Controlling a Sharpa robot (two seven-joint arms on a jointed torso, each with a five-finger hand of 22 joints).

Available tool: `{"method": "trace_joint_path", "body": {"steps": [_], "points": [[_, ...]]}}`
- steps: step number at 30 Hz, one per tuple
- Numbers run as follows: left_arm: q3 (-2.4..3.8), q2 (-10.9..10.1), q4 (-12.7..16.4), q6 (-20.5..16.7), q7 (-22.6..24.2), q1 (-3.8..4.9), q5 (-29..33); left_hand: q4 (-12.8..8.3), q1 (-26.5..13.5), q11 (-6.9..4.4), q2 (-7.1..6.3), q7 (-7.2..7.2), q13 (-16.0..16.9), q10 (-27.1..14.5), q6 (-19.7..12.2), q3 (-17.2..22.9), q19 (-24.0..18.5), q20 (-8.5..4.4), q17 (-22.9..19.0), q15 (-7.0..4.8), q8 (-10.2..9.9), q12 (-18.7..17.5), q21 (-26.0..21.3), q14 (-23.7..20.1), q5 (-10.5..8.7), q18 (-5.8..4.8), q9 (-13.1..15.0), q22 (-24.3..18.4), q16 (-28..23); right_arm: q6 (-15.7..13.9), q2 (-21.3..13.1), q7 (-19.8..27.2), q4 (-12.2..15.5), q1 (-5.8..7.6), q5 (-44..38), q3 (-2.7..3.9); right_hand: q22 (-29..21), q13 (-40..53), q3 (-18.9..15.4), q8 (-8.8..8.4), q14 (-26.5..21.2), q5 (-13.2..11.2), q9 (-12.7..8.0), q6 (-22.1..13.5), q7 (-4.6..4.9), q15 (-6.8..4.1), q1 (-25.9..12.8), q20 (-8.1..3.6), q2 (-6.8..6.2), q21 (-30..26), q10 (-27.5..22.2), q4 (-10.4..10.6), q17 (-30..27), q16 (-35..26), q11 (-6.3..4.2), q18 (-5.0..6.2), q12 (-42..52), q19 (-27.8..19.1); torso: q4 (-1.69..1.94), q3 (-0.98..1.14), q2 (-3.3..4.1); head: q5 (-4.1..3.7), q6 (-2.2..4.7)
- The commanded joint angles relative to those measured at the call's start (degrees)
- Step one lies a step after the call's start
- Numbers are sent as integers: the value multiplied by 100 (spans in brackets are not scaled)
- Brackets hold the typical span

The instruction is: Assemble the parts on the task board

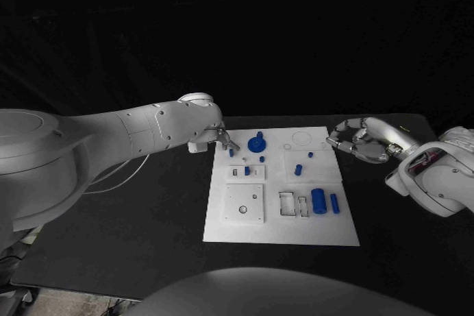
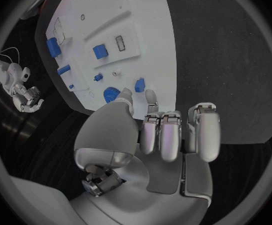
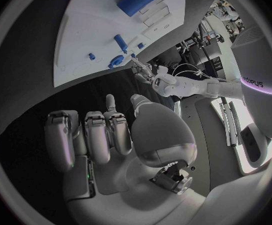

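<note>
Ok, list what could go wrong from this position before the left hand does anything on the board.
1. The left hand sits at the task board's far left corner with fingertips close to a small blue peg and the blue gear; a slight misjudgement could knock either over.
2. The right hand hovers off the board's far right edge, fingers curled; swinging in, it might nudge the board and shift loose parts.

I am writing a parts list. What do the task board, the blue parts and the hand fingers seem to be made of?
Task board: probably matte white plastic, flat and without glare. Blue parts, such as the large cylinder: likely plastic, uniform colour. Left hand fingers: silvery with soft highlights, metal or coated plastic; cannot tell which.
</note>
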Motion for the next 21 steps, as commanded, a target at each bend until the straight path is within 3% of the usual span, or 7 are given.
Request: {"method": "trace_joint_path", "body": {"steps": [1, 13, 21], "points": [[4, 21, 0, 61, 57, -5, 66, -2, 1, -7, 54, 2, 1508, 606, -35, -36, 169, -29, 1508, -1, -68, -20, -21, 603, 34, -98, -23, 1202, 14, 82, 7, 9, 6, -4, -27, 0, 1319, 1506, -41, -27, 608, 24, -7, 4, 43, 30, -4, 34, 16, -32, 611, -7, 1509, 20, 33, 60, 22, 183, 1, 1, -1, 6, 0], [4, 59, -37, 117, 69, -51, 142, -5, 39, 12, 98, 23, 1508, 606, -2, -57, 163, -13, 1508, 17, -254, -20, -33, 603, 138, -96, -125, 1204, 14, 100, -1, -2, 8, -5, -27, 0, 1318, 1506, -40, -28, 608, 27, -10, 3, 43, 30, 1, 35, 19, -34, 611, -9, 1509, 20, 33, 61, 22, 180, -2, 0, -2, 1, 0], [4, 83, -58, 171, 58, -98, 165, -10, 114, 19, 133, 29, 1508, 606, 72, -59, 160, -1, 1508, 25, -396, -20, -43, 603, 348, -94, -205, 1208, 14, 108, -6, -11, 12, -6, -27, 0, 1319, 1506, -40, -27, 608, 29, -11, 4, 43, 30, 4, 35, 19, -34, 611, -11, 1509, 20, 33, 61, 22, 181, 0, -1, 0, -9, 0]]}}
